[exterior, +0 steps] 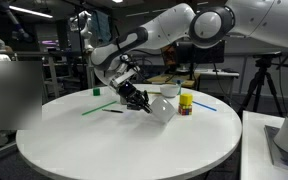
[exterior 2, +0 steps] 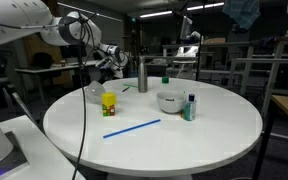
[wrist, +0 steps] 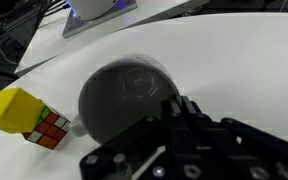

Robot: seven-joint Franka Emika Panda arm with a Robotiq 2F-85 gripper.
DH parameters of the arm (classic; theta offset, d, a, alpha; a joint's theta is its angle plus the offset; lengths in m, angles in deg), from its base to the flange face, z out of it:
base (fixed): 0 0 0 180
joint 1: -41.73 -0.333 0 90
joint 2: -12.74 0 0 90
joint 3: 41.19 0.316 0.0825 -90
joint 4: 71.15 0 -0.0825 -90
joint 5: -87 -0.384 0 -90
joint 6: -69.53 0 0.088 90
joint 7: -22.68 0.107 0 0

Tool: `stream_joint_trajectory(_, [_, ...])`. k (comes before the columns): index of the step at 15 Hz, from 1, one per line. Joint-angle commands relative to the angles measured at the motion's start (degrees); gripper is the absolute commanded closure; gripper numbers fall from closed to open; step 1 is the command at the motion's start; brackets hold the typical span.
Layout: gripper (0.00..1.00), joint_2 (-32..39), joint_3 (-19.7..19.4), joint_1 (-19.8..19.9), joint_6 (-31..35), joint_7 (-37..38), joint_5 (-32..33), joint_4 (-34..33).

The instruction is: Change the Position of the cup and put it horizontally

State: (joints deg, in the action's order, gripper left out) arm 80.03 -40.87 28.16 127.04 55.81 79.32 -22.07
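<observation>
The cup (exterior: pixel 163 108) is held above the white counter (exterior: pixel 124 150) just beside the yellow cube (exterior: pixel 186 103), tipped off upright, with one round end facing the wrist camera and its long axis running toward the jaws; they grip it

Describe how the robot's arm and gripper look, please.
The arm is white, with rounded segments and dark bands at the joints. The gripper is black and angular, also in the wrist view. A thin dark cable hangs beside the arm in an exterior view.
</observation>
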Motion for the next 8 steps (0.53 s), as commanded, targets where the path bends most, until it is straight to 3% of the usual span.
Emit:
stream_joint_trajectory(1, [0.98,1.93,-0.31,0.23,-3.94,2.63,-1.52,-4.90])
stream_joint_trajectory(8, [0.98,2.07,-0.30,0.33,-3.98,2.84,-1.61,-5.21])
